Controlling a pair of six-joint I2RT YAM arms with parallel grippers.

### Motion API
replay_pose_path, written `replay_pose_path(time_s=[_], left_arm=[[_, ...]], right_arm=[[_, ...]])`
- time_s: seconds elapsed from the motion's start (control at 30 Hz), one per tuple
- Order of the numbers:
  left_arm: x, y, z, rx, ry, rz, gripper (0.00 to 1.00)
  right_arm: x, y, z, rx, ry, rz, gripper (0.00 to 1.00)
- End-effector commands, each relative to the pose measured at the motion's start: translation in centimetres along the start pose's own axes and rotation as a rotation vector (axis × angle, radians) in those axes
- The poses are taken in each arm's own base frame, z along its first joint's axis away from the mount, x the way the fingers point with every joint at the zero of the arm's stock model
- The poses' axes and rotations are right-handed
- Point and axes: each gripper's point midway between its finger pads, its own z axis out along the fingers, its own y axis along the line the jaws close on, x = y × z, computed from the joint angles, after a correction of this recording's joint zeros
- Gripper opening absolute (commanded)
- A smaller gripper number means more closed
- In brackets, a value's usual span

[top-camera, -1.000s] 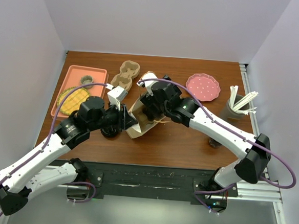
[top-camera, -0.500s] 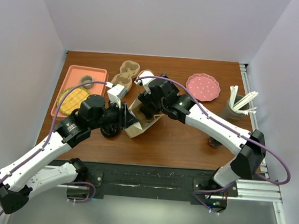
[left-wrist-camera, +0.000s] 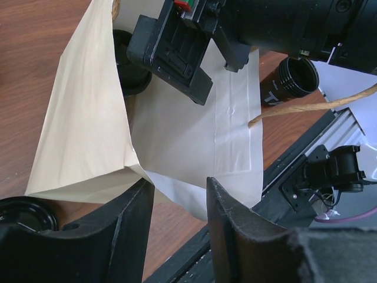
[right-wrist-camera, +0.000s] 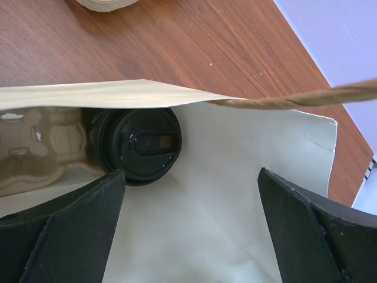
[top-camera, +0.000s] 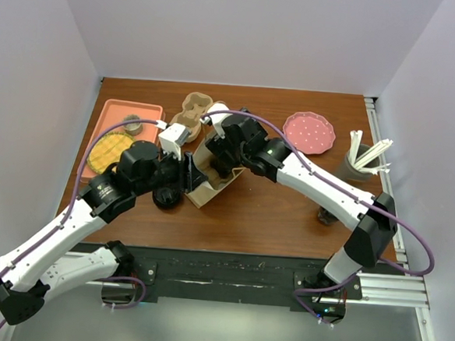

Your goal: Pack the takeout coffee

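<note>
Left hand (left-wrist-camera: 178, 194) now half-open around bag (left-wrist-camera: 88, 118)

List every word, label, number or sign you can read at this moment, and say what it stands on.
No text can be read in any view.
Black cup beyond the paper bag, with the paper bag in front: a white mark on its side, cut off and too blurred to read.
Black cup inside the bag: raised marks on its lid, too small to read.
</note>
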Motion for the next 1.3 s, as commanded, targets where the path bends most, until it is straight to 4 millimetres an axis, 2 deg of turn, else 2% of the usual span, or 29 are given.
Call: replay_pose_path(time_s=[0.0,0.4,0.8,1.13,1.27], left_arm=[[-2.6,0.0,-1.2,-0.031,-0.073,0.029,0.46],[-3.2,1.4,-2.2,-0.119,-0.090,0.048,0.53],[-4.0,2.7,-3.3,-0.201,-0.111,0.087,0.60],[-5.2,2.6,-4.0,-0.217,-0.146,0.092,0.62],[-5.2,2.8,-4.0,-0.228,-0.135,0.099,0.62]], right_arm=[[-2.3,-1.0,-0.4,0.000,-0.050,0.013,0.99],[-2.4,-0.2,0.8,-0.040,-0.019,-0.026,0.99],[-3.4,-0.7,0.3,-0.052,-0.027,-0.007,0.99],[-7.1,-2.9,-0.4,-0.028,-0.111,0.101,0.99],[-8.1,-3.4,0.0,-0.023,-0.120,0.134,0.98]])
